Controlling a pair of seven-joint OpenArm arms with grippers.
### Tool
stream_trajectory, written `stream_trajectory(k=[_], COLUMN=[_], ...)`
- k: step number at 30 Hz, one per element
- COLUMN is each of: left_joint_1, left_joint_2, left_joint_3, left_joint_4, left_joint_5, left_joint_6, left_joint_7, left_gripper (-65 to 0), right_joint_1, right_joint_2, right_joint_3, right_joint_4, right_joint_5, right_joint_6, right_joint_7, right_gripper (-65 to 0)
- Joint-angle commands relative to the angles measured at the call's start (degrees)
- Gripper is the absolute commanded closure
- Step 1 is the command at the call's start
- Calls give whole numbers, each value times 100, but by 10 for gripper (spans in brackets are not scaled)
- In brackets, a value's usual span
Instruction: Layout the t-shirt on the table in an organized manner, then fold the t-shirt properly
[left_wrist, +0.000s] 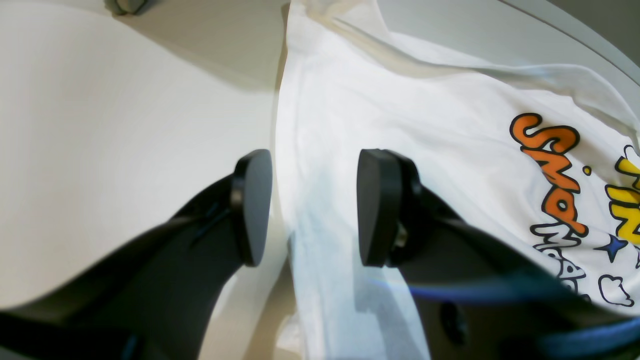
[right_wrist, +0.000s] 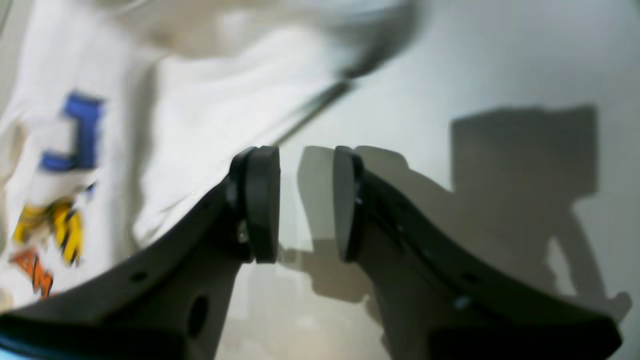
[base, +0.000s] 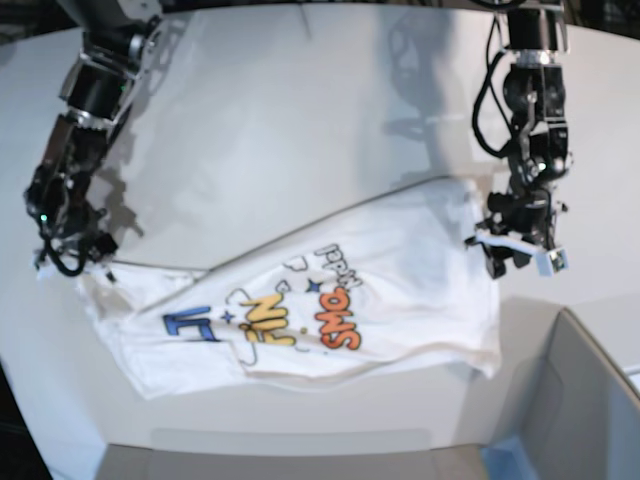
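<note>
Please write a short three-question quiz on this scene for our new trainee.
1. True or false: the t-shirt lies print side up on the table.
2. Which gripper has its jaws set wider: A) left gripper B) right gripper?
3. Fill in: the orange lettering in the left wrist view is printed on the ____.

Key: 1 true; 2 A; 3 t-shirt.

Both arms are black and grey jointed metal with loose black cables looping along them. The left gripper (left_wrist: 310, 207) has curved matte-black fingers ending in flat oval pads (left_wrist: 377, 207). The right gripper (right_wrist: 305, 202) looks the same, with small holes along its fingers (right_wrist: 425, 260).
</note>
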Motion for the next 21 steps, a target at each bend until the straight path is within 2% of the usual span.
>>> stream_trajectory(k=[1, 5, 7, 10, 21], left_joint_1=[-103, -103, -103, -112, -103], left_joint_2=[-64, -64, -64, -64, -64], left_joint_3=[-27, -27, -27, -27, -27], left_joint_4=[99, 99, 99, 99, 99], left_joint_5=[14, 14, 14, 14, 14], left_joint_6=[-17, -17, -17, -26, -26], left_joint_7=[-148, -148, -148, -148, -148], left_gripper=[-267, -267, -267, -267, -267], right_joint_1=[184, 219, 263, 377, 1045], right_joint_2=[72, 116, 275, 301, 345], right_joint_3=[103, 384, 243, 41, 15], right_joint_4=[51, -160, -336, -582, -1241], right_joint_5=[96, 96, 105, 105, 184], right_joint_6=[51, 60, 60, 69, 69], right_joint_7=[133, 336, 344, 415, 467], right_gripper=[-180, -180, -180, -180, -179])
